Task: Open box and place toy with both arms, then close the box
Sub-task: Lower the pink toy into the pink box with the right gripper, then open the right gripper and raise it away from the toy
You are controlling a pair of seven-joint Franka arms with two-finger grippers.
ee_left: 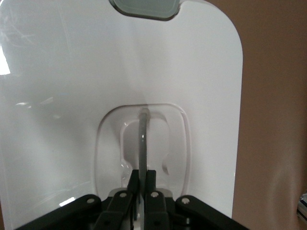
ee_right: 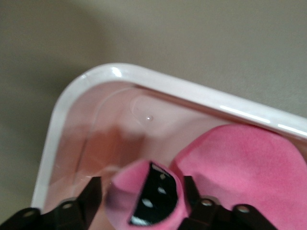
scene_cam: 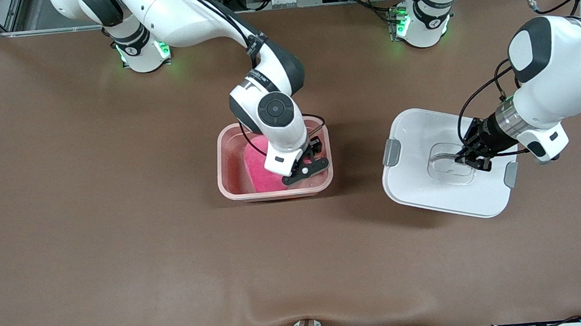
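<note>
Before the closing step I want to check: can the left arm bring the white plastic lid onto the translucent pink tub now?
Probably not yet. The left gripper holds the white plastic lid by its clear handle, but the right gripper is over the translucent pink tub with the pink plush toy.

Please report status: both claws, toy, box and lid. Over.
Right claw open over toy inside box. Left claw shut on lid handle. Right claw blocking.

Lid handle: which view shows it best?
Left wrist view: the clear handle crosses the lid's recess, pinched by the left gripper. Front view shows it small, partly covered by the gripper. Right wrist view misses it.
</note>
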